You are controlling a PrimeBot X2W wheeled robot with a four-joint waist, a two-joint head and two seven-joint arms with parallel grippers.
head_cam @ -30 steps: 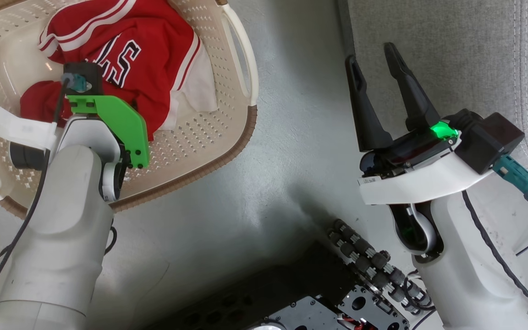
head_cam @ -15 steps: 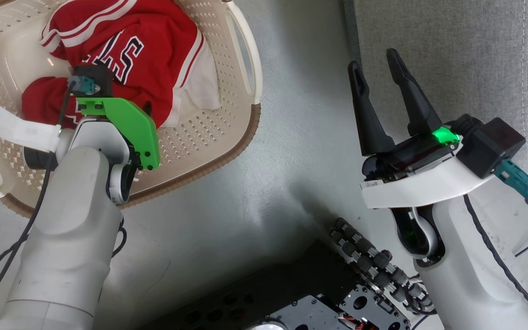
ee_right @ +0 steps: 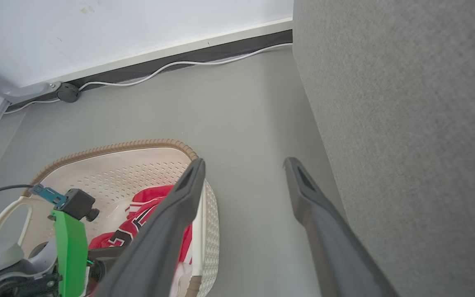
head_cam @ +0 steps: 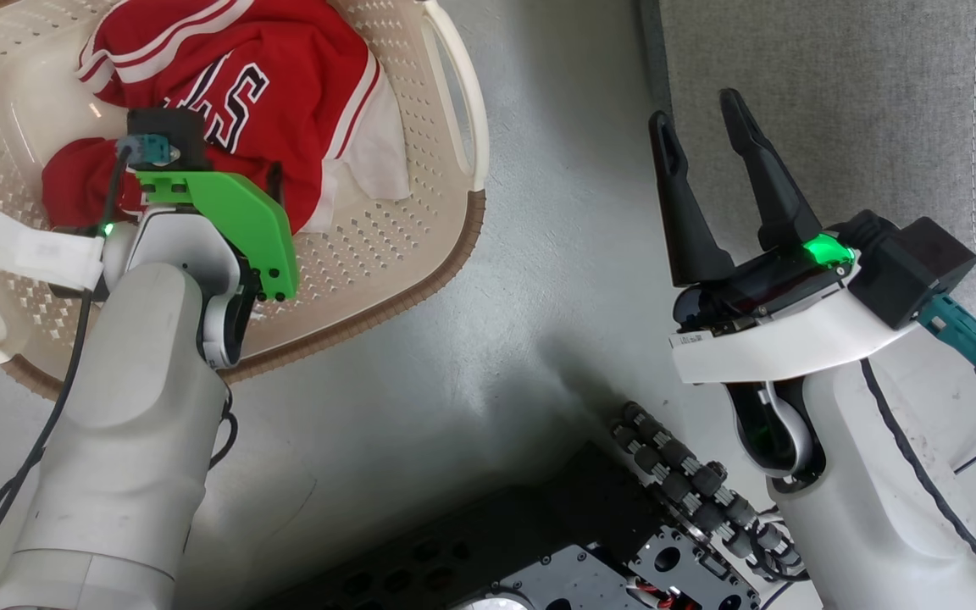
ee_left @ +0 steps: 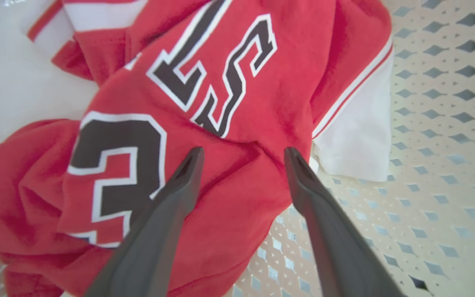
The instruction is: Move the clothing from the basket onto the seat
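The clothing (head_cam: 285,93) is a crumpled red jersey with white stripes and black-and-white numerals, lying in the cream perforated basket (head_cam: 386,254) at the upper left. My left wrist with its green bracket (head_cam: 234,220) hangs over it. In the left wrist view my left gripper (ee_left: 242,154) is open, its tips close over the red jersey (ee_left: 237,82) beside the numerals. My right gripper (head_cam: 695,106) is open and holds nothing, above the floor by the edge of the light-grey seat (head_cam: 835,85). The right wrist view has that gripper (ee_right: 244,161) between the basket (ee_right: 138,177) and the seat's side (ee_right: 406,123).
Grey floor (head_cam: 539,296) separates basket and seat. My dark base with its black-rollered wheel fills the bottom middle. A white cable (ee_right: 171,66) runs along the wall skirting behind the basket, near a round dark foot (ee_right: 68,93).
The head view has shifted a little, so the camera moved. My left wrist has edged slightly right over the jersey. Both grippers stay open.
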